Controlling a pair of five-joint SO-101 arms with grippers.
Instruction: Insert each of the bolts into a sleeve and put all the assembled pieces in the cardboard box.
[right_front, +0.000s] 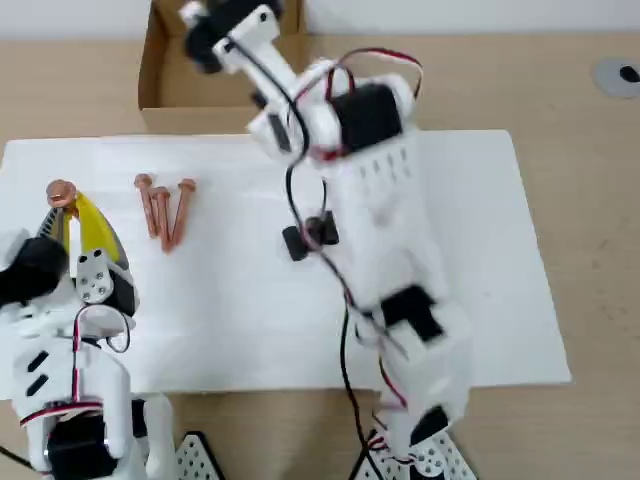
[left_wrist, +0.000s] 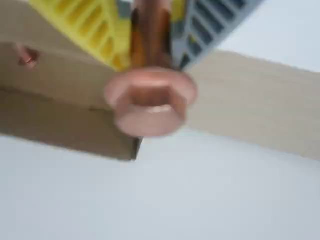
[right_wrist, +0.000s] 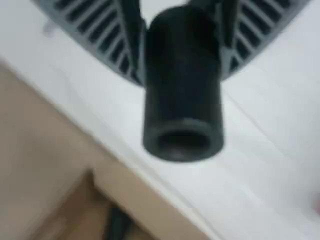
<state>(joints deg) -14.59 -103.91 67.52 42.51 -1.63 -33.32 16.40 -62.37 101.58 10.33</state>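
The left claw is clamping a copper bolt by the shank between its yellow and grey fingers, with the flanged head sticking out free. The right claw is gripping a black sleeve around its body, the open bore facing outward. It is hanging just beside the cardboard box, at the far edge of the white sheet that is covering the counter. Three more bolts are lying together on the sheet near the left claw. The bolts are looking stiff, light and smooth, so a loose pinch is likely letting one pivot. The shank just below the head seems the best hold. The sleeve is looking rigid too, best taken across its middle so the bore stays clear.
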